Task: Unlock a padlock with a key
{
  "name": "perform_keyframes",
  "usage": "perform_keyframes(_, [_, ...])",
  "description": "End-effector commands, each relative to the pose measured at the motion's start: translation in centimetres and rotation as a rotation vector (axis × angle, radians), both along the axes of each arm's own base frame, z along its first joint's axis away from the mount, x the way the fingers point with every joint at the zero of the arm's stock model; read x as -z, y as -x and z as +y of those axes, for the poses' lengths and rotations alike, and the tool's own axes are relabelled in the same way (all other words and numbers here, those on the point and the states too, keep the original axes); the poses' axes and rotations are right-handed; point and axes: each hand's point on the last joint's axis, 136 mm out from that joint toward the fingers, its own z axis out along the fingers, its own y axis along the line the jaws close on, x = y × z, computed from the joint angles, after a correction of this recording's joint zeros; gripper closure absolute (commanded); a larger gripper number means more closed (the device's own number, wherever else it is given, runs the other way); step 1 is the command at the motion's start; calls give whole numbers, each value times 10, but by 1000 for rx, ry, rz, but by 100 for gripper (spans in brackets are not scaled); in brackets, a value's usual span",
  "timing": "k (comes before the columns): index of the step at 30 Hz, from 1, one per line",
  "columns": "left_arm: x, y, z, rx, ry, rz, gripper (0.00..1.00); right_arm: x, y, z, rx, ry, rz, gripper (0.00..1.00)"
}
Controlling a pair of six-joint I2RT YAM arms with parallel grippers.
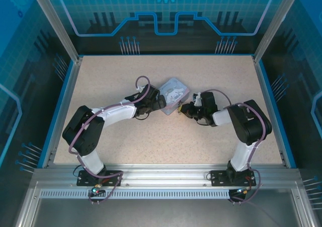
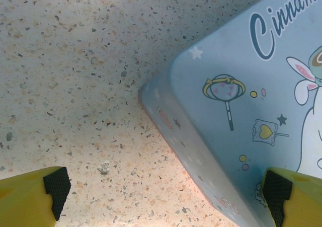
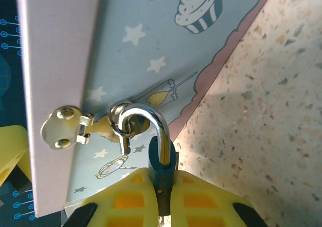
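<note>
Yellow fingers (image 3: pixel 201 199) of the right gripper (image 3: pixel 163 197), closest to the right wrist lens: clamped tight on the dark blue body of the padlock (image 3: pixel 163 166). Hung by its silver shackle (image 3: pixel 160 141) from the ring of a metal hasp (image 3: pixel 61 129) on the side of a pale blue box (image 3: pixel 151 46) printed with stars and a cupcake. Looked unlatched, with the shackle's shorter leg ending clear of the body. Showed the speckled surface (image 3: pixel 261 111) to the right of the box.

Left wrist view: caught the left gripper (image 2: pixel 168 189) spread wide with nothing in its hold, black pads (image 2: pixel 56 185) at the two bottom corners. Framed one corner of the box between them, cartoon lid uppermost, resting on the surface. Had one pad over bare surface and the other at the box's edge; could not tell whether it touched.

Top external view: found the left arm (image 1: pixel 113 112) and the right arm (image 1: pixel 236 117) bent inward from the near edge, meeting at the box near mid-surface. Set the left gripper at the box's near-left side and the right gripper, with the padlock, just beside its near-right corner.
</note>
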Motion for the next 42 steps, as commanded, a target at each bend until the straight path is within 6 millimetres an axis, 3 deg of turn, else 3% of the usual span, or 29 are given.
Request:
perform_keyframes(1, [46, 37, 16, 33, -114, 191, 2, -12, -15, -6, -2, -6, -40, 97])
perform_keyframes(8, [47, 38, 16, 36, -113, 196, 2, -12, -24, -22, 30, -17, -33, 97])
perform_keyframes(26, [50, 39, 17, 48, -123, 207, 3, -3, -40, -34, 6, -35, -9, 100])
perform_keyframes(42, [54, 42, 20, 95, -192, 248, 5, -15, -49, -43, -70, 145, 10, 100])
